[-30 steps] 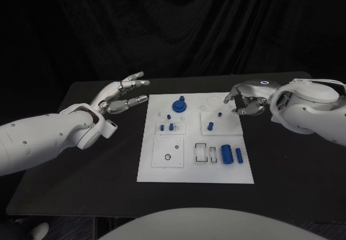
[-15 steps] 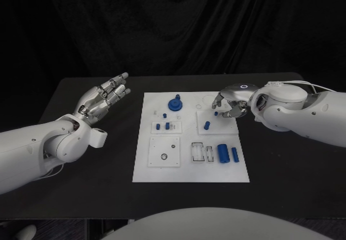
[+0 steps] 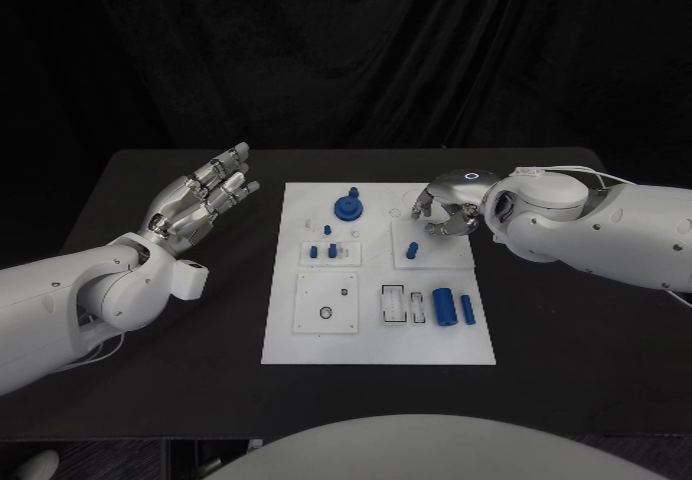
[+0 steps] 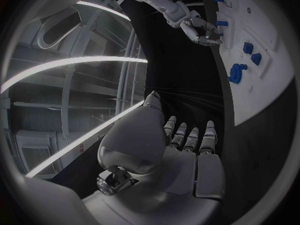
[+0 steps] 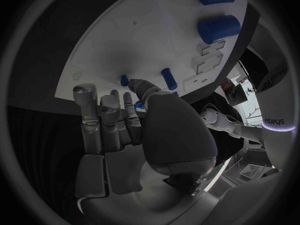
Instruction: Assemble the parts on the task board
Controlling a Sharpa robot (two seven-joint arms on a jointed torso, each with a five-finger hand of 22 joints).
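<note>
Two hands are over the black table (image 3: pixel 173 400), and neither one is holding a part. The left hand (image 3: pixel 199 195) hangs beside the task board (image 3: pixel 378 345) with its fingers straight and spread apart, holding nothing (I think it is just keeping out of the way). The right hand (image 3: pixel 444 208) hangs low over the far side of the board, fingers curled down but not closed on anything I can see. Just below its fingertips stands a small blue peg (image 3: pixel 413 250). A blue knob (image 3: pixel 348 207) sits between the two hands. Nearer the robot than the right hand lie two blue cylinders (image 3: pixel 454 307), probably waiting their turn.
</note>
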